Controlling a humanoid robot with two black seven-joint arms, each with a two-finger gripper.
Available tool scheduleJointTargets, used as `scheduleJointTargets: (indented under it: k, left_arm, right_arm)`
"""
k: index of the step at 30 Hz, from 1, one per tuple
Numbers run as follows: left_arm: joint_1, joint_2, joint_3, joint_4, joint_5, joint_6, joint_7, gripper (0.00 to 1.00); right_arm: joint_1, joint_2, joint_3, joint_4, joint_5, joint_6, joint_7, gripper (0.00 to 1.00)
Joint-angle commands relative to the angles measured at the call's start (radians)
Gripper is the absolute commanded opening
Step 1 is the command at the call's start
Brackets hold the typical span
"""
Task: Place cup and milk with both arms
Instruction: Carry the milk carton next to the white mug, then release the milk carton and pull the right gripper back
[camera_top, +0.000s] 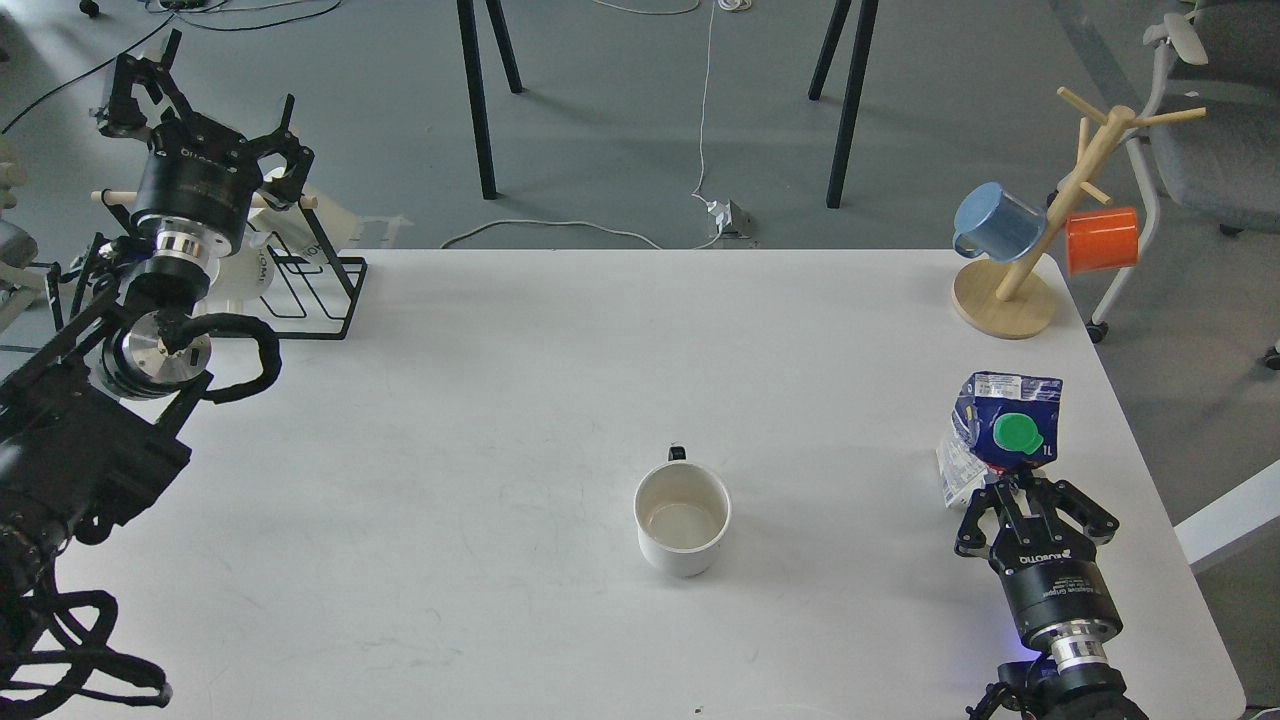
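Observation:
A white cup (682, 518) stands upright and empty on the white table (500, 400), near the middle front. A blue and white milk carton (998, 432) with a green cap stands at the right side of the table. My right gripper (1027, 489) is just in front of the carton, with its fingers closed in on the carton's lower end. My left gripper (208, 105) is open and empty, raised at the far left above a black wire rack (315, 290), far from the cup.
A wooden mug tree (1040, 240) with a blue mug (995, 222) and an orange mug (1102, 240) stands at the table's back right corner. The table's right edge runs close to the carton. Chair and table legs stand beyond the far edge.

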Motion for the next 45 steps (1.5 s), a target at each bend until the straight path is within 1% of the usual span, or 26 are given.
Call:
scheduleJointTargets:
  k: [1,13,21,26,29,31,36,37,40,43,45]
  left_arm:
    - [-0.001,0.0,0.001,0.0,0.0,0.001,0.002,0.99]
    - [0.002,0.001,0.003,0.001,0.0,0.005,0.006,0.99]
    - [0.01,0.001,0.006,0.0,0.0,0.005,0.006,0.99]
    - [0.01,0.001,0.006,0.0,0.0,0.005,0.006,0.99]
    - [0.012,0.001,0.006,0.0,0.0,0.005,0.006,0.99]
    - [0.012,0.001,0.006,0.0,0.0,0.005,0.006,0.99]
    - [0.012,0.001,0.006,0.001,0.0,0.005,0.006,0.99]
    - [0.012,0.003,0.006,0.0,0.0,0.005,0.006,0.99]
    - [0.013,0.003,0.006,0.0,0.0,0.005,0.006,0.99]
    - [0.013,0.003,0.006,0.0,0.0,0.003,0.006,0.99]
    - [0.013,0.003,0.006,0.0,0.0,0.003,0.005,0.99]
  right_arm:
    - [-0.018,0.012,-0.069,0.055,-0.001,0.0,0.0,0.18]
    - [0.005,0.127,-0.345,0.061,-0.013,0.0,-0.001,0.17]
    - [0.026,0.127,-0.379,0.044,-0.018,0.0,-0.001,0.18]
    - [0.028,0.127,-0.37,0.035,-0.018,0.0,-0.001,0.26]
    - [0.028,0.127,-0.364,0.03,-0.018,0.0,-0.001,0.34]
    - [0.026,0.127,-0.363,0.029,-0.018,0.0,-0.001,0.42]
    - [0.023,0.127,-0.362,0.03,-0.018,0.0,-0.001,0.53]
    - [0.02,0.127,-0.362,0.033,-0.018,0.0,-0.001,0.57]
    - [0.008,0.127,-0.36,0.042,-0.016,0.0,-0.001,0.72]
    - [-0.015,0.112,-0.359,0.045,-0.016,0.0,-0.001,0.98]
    - [-0.041,0.09,-0.359,0.065,-0.018,0.0,-0.001,0.99]
